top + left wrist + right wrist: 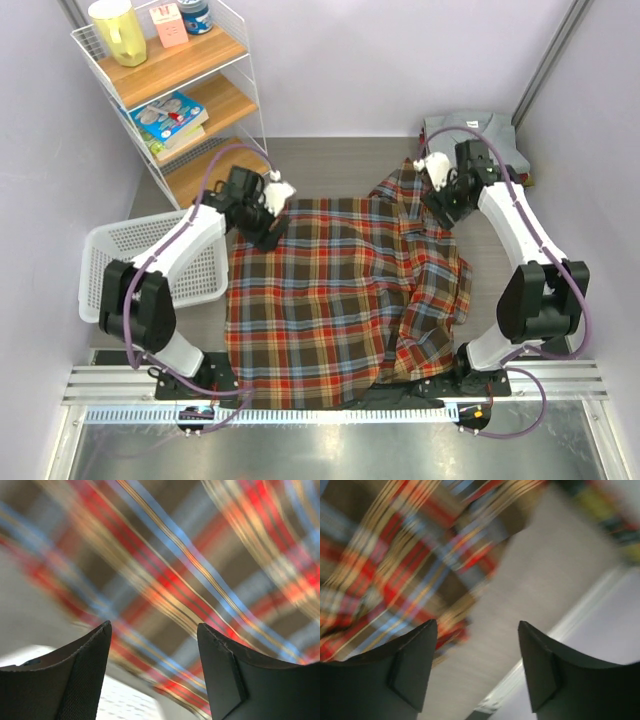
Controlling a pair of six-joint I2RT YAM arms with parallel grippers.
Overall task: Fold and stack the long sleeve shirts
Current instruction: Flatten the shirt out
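Both spread and empty: left end effector (154,626), right end effector (477,623), by plaid shirt (320,300); carton (170,25) label unreadable.

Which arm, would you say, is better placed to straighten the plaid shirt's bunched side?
Likely right: the right gripper hangs open beside the plaid shirt's folds; the left gripper is over its flat corner.

Left claw (154,625), right claw (477,622): black wedge fingers; arms (185,245) white, cables (586,305) purple.
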